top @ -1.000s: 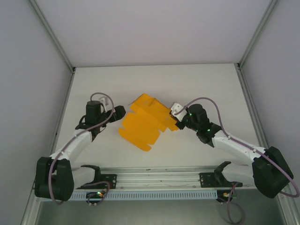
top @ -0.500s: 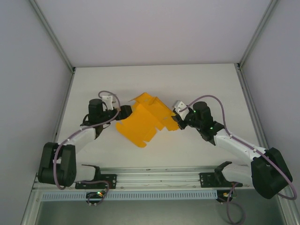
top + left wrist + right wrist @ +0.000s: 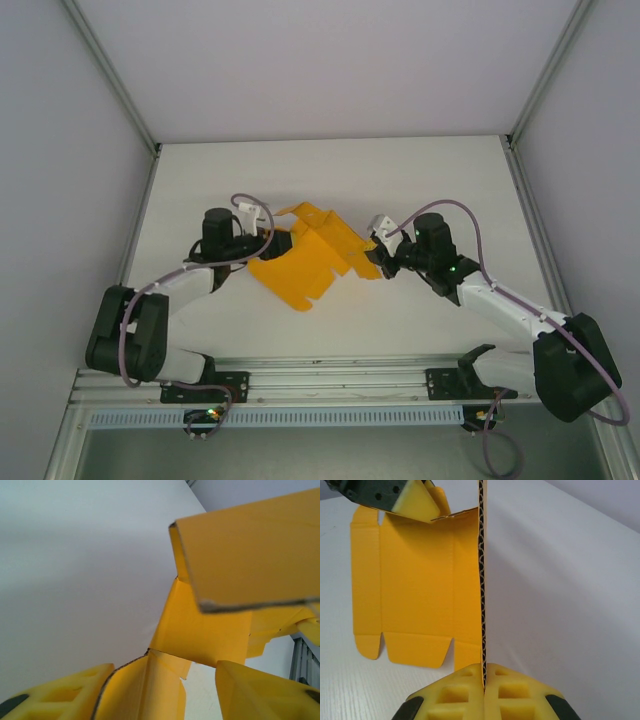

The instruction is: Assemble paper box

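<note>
The paper box (image 3: 310, 262) is a flat orange-yellow die-cut sheet with flaps, partly lifted off the white table in the middle of the top view. My right gripper (image 3: 374, 258) is shut on the sheet's right edge. In the right wrist view the card (image 3: 415, 580) stands on edge, pinched between the yellow pads (image 3: 465, 692). My left gripper (image 3: 281, 241) is at the sheet's left side and is open. In the left wrist view a flap of the card (image 3: 210, 625) lies between the fingers (image 3: 260, 690), against the left one. The left gripper's finger (image 3: 410, 497) touches the card's far edge.
The white table (image 3: 430, 180) is bounded by grey walls with metal corner posts (image 3: 120, 90). An aluminium rail (image 3: 330, 378) runs along the near edge by the arm bases. Purple cables loop above both wrists.
My left gripper has moved right to the sheet's left edge and now has a flap between its fingers. The sheet has shifted slightly and lifted more. The right gripper keeps its hold.
</note>
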### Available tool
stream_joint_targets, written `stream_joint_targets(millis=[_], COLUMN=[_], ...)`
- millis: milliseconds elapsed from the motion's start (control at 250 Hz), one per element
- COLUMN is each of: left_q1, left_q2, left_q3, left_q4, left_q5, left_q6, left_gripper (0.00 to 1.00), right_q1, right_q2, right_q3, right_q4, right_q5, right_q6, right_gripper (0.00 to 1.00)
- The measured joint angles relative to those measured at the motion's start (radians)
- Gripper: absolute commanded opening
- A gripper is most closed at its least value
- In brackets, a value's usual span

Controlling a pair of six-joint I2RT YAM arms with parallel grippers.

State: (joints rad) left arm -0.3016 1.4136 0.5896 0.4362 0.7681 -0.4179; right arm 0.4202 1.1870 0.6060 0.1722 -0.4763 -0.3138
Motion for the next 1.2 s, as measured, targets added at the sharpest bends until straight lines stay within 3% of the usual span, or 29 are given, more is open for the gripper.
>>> stream_joint_targets(millis=[88,240,295,399,463,547,847,1202], left_q1=[0.000,0.002,0.002,0.002,0.003,0.012,0.044,0.103], left_q2=[0.013,0.043,0.052,0.054,0.040,-0.016,-0.334,-0.199], left_q3=[0.000,0.000,0.000,0.000,-0.002,-0.013,-0.095,-0.072], left_q4=[0.027,0.079,0.105,0.148,0.146,0.096,-0.154,-0.186], left_q5=[0.006,0.007,0.010,0.029,0.029,0.006,-0.176,-0.249], left_q6=[-0.006,-0.039,-0.057,-0.093,-0.105,-0.091,0.008,-0.048], left_gripper=[0.48,0.49,0.66,0.86,0.89,1.00,1.00,1.00], right_q1=[-0.004,-0.005,-0.005,-0.005,-0.006,-0.016,-0.045,-0.045], right_q2=[0.000,0.005,0.006,0.006,0.006,0.003,-0.010,-0.010], right_q3=[0.001,0.013,0.014,0.014,0.014,0.014,0.014,0.014], right_q4=[-0.009,-0.026,-0.026,-0.027,-0.026,-0.023,-0.021,-0.023], right_q5=[-0.020,-0.046,-0.052,-0.051,-0.047,-0.043,-0.049,-0.090], right_q6=[0.000,0.000,0.000,0.000,0.001,0.004,0.012,0.027], right_gripper=[0.00,0.00,0.00,0.00,0.00,0.00,0.00,0.00])
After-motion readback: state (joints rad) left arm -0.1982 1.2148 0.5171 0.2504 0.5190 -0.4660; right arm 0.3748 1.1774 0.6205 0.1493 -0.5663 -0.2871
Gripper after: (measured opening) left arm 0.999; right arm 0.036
